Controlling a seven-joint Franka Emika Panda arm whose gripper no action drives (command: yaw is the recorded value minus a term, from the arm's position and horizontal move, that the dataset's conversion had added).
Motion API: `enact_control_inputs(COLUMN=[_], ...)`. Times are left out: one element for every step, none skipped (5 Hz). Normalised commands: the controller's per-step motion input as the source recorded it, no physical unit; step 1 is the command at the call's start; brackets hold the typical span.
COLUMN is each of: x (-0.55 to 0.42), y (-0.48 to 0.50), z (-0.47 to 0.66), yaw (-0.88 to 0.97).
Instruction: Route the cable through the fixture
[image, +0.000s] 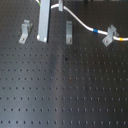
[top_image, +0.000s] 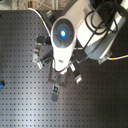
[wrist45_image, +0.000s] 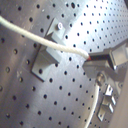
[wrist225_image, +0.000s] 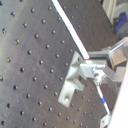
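The tool (wrist45_image: 96, 62) appears to be closed on the cable (wrist225_image: 71, 29). In both wrist views the white cord runs straight into the fingers and comes out slack on the far side, though the contact itself is partly hidden. The grip is taken close beside a clip (wrist225_image: 70, 85), presumably so that only a short, stiff length has to be steered and the free end cannot sag away from the slot. In the first wrist view the cord is laid across the top of that clip rather than seated in it, and which clip this is cannot be told from the wrist views. In the first exterior view the cable is seen curving down from the top edge, passing just behind the head of the fixture (image: 69, 32), and then trailing toward the first exterior view's right, its blue band (image: 95, 30) lying between the fixture and a slanted clip (image: 111, 36). It is judged not yet to be threaded through the fixture, so the routing is taken to be at an early stage. The cord is kept low over the surface (image: 65, 100), which should ease lowering it into the narrow gap. The upright bar (image: 44, 20) in the first exterior view is the tool itself, reaching down to the cable.
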Motion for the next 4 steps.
enact_control_inputs(x=[0.036,-0.134,-0.203,-0.167], y=[0.108,0.051,0.129,0.113], z=[-0.08,0.29,0.23,0.23], yaw=[0.28,0.34,0.82,0.88])
